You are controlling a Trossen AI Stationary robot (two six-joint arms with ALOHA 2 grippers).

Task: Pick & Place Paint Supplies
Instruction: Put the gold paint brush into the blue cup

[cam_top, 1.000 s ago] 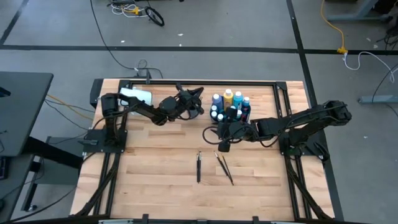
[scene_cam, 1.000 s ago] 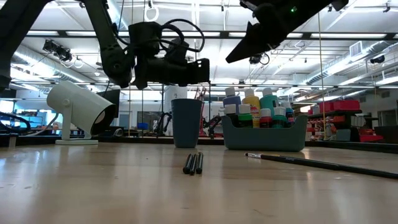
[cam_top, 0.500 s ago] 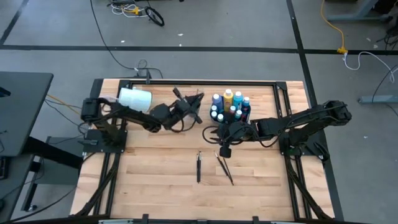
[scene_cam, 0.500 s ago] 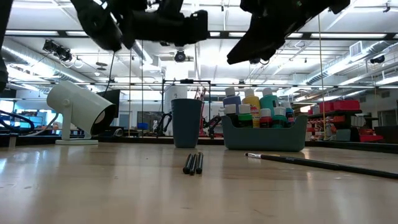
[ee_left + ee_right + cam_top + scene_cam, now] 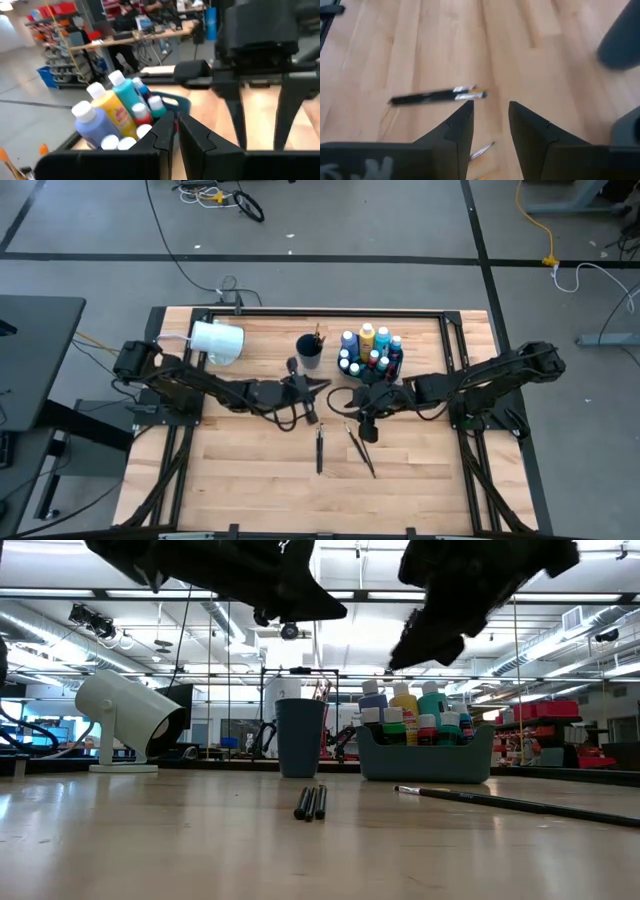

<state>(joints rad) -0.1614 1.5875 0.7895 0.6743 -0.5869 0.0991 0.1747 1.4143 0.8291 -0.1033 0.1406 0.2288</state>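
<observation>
Facing bottles (image 5: 117,112), no readable label text

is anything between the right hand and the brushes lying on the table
Nothing visible. The right hand hangs open above bare wood, with the dark brushes lying just ahead of its fingers. In the high view, the bin of paint bottles and the cup sit farther back, off that path.

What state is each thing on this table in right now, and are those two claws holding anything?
Left gripper: shut, empty, above the table.
Right gripper: open, empty, above the brushes.
Paint bottles: upright, capped, in the bin.
Dark cup: upright, brushes inside.
Dark brushes: lying flat.
Thin brushes: lying flat.
White cylinder: standing on its base.
</observation>
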